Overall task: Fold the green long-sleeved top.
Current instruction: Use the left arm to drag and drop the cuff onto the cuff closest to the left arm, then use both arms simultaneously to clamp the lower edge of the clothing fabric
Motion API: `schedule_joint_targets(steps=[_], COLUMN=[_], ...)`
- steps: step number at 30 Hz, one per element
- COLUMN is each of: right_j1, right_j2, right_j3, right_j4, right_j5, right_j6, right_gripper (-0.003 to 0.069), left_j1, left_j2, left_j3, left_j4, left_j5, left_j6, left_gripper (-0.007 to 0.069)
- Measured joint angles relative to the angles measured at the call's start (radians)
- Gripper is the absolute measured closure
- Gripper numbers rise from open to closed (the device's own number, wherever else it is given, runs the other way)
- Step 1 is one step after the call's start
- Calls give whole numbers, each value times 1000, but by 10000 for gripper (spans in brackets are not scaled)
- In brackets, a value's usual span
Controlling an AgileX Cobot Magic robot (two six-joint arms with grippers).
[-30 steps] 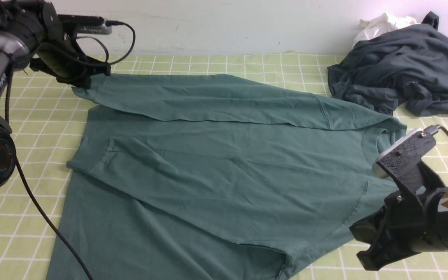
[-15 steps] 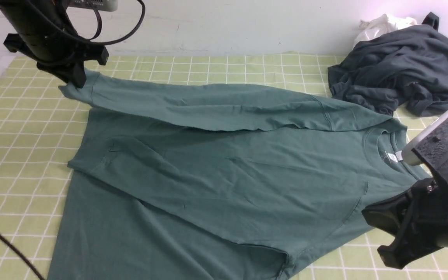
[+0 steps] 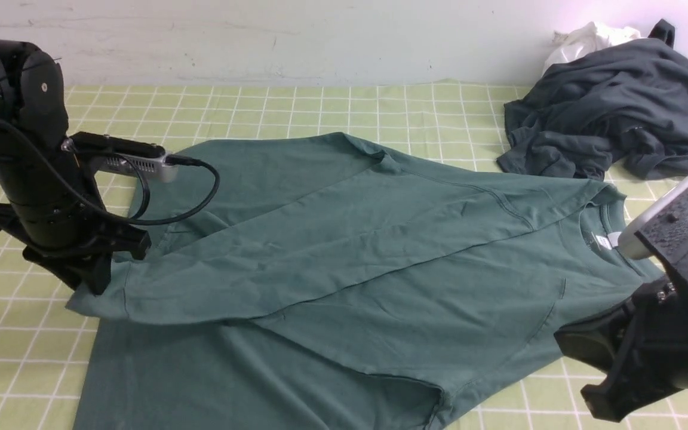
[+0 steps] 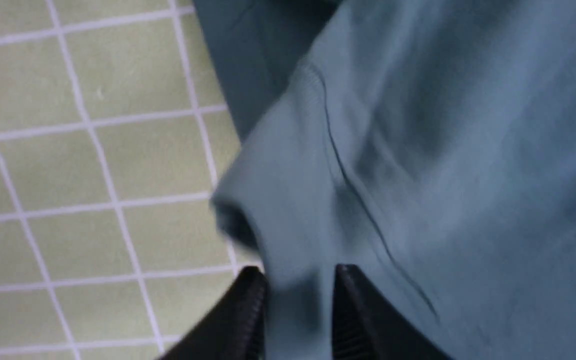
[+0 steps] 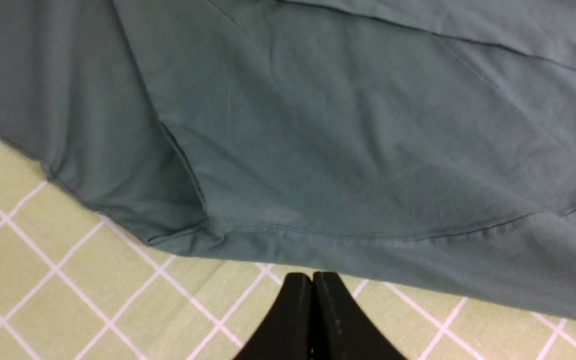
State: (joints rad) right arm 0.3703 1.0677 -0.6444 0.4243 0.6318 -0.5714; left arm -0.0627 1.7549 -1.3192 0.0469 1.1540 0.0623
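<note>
I'm bringing my left gripper (image 3: 98,279) down from the upper left corner of the front view to the middle left, dragging the pinched sleeve (image 3: 320,239) along. The sleeve is now slanting across the body of the green top (image 3: 380,346). My right gripper (image 5: 312,281) is drifting toward the right edge, uncovering the collar label (image 3: 602,240).

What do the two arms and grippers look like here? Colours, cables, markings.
Both arms are matte black. Left arm carries a silver camera bar with a looping black cable; right arm a grey-edged camera mount. Left gripper and right gripper: black tapered fingers.
</note>
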Motion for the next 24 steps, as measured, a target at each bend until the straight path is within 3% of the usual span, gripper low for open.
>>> schedule_joint_targets(steps=[4, 7, 9, 10, 12, 16, 19, 24], right_j1=[0, 0, 0, 0, 0, 0, 0, 0], right_j2=[0, 0, 0, 0, 0, 0, 0, 0], right_j3=[0, 0, 0, 0, 0, 0, 0, 0], right_j4=[2, 8, 15, 15, 22, 41, 66, 103], right_j5=[7, 7, 9, 8, 9, 11, 11, 11], right_j6=[0, 0, -4, -5, -24, -60, -84, -125], right_gripper=[669, 669, 669, 669, 669, 669, 669, 669], left_j1=[-30, -103, -165, -170, -222, -261, -263, -263], left_j2=[-65, -139, -189, -192, -212, -212, -212, -202], left_j3=[72, 206, 334, 346, 469, 595, 640, 659], left_j4=[-24, -33, -33, -33, -30, -27, -15, 21], left_j5=[38, 36, -8, -14, -92, -231, -335, -422], left_j6=[3, 47, 159, 159, 307, 481, 528, 532], left_gripper=[252, 187, 173, 173, 173, 174, 194, 336])
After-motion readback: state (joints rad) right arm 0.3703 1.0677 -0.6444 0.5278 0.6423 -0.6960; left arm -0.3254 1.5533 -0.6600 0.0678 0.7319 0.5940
